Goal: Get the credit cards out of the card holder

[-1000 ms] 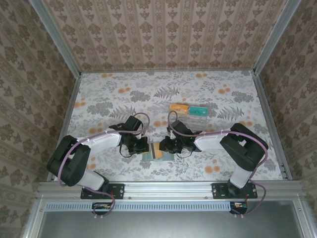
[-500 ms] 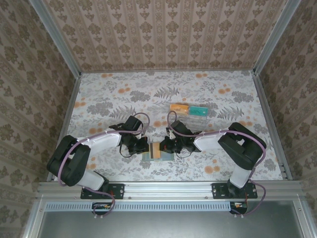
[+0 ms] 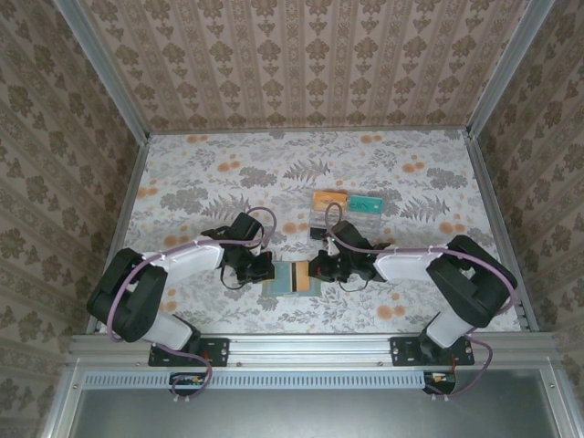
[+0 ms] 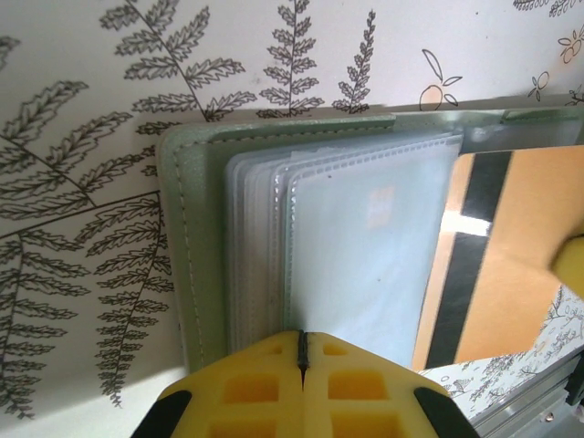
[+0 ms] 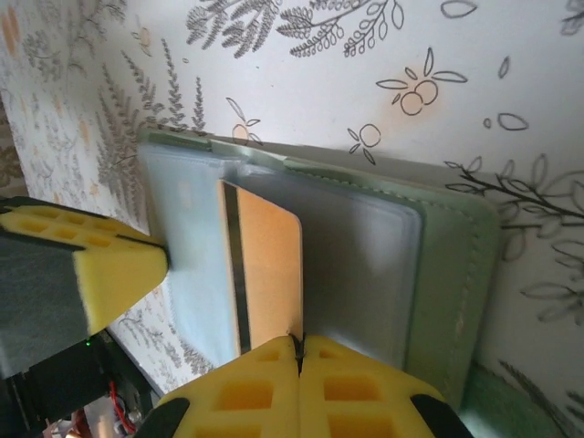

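Gripping the half-out orange card (image 5: 269, 265) from 3 o'clock, the right tool (image 5: 297, 351) may slip or drag the wallet (image 4: 187, 246) from the left tool's (image 4: 301, 360) closed pinch.

- Left arm (image 3: 182, 260): base at near-left edge, elbow bent, forearm stretched low toward table centre, pointing right.
- Left gripper (image 3: 265, 268): low at the table. Its yellow pads (image 4: 255, 388) are pressed together with only a thin seam between them, pinching the near edge of the card holder (image 4: 192, 246).
- Right arm (image 3: 411, 265): base at near-right edge, folded at elbow, forearm low, pointing left.
- Right gripper (image 3: 317, 269): yellow pads (image 5: 347, 388) are closed tight, clamped on the edge of the tan-orange credit card (image 5: 269, 265).
- The two grippers face each other, tips near but apart, wrists roughly level.
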`<state>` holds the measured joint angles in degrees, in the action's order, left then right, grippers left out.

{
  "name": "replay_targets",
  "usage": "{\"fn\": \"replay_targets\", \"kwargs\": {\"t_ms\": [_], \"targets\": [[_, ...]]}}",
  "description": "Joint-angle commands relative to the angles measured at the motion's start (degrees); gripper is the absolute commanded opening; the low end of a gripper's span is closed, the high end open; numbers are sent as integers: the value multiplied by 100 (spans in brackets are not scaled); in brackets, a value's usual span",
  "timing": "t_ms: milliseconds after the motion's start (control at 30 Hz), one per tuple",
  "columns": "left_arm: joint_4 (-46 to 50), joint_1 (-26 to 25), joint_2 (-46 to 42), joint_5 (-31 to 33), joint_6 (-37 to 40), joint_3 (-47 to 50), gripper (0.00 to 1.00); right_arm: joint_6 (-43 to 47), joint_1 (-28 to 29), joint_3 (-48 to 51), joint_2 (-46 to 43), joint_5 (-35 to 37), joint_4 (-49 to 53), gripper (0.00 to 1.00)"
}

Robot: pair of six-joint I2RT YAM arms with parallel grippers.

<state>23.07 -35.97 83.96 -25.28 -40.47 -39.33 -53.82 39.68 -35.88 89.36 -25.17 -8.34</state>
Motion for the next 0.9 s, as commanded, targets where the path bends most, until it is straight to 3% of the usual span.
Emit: {"fn": "replay_targets", "kwargs": {"t_ms": [0, 233, 500, 633, 733, 867], "targets": [[323, 19, 165, 216, 145, -17, 0, 361, -103, 59, -448, 109, 671, 0], [356, 37, 116, 197, 188, -114, 0, 879, -171, -343, -1204, 151, 1690, 0], [374, 172, -71, 77, 259, -360, 2, 1886, -171, -1520, -1510, 344, 3338, 0], [410, 314, -268, 0, 311, -529, 11, 2724, -171, -2353, -1488, 747, 4432, 0], [477, 443, -416, -90, 393, -674, 32, 3348, -178, -2938, -1419, 1250, 5066, 0], [594, 641, -634, -135, 531, -867, 47, 4181, -180, -3535, -1291, 1829, 5508, 0]]}}
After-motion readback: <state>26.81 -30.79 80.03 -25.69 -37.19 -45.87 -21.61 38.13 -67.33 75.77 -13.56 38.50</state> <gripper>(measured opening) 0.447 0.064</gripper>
